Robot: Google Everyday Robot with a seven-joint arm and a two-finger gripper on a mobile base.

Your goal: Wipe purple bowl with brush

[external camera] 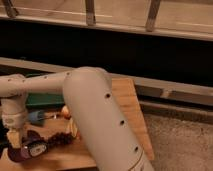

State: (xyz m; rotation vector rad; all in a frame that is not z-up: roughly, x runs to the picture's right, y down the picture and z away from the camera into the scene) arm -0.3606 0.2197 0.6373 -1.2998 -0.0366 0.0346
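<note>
The purple bowl sits at the front left corner of the wooden table, partly hidden by the gripper and brush. The brush, a small dark tool with a whitish patch, lies at the bowl's right rim. My gripper hangs down from the wrist and sits right over the bowl's left part, just left of the brush. I cannot tell whether it touches the brush. My thick arm crosses the table and hides its middle.
A bumpy dark brown cluster lies just right of the brush. A small blue object and an orange item sit behind the bowl. A green object lies at the table's back left. A dark wall stands behind.
</note>
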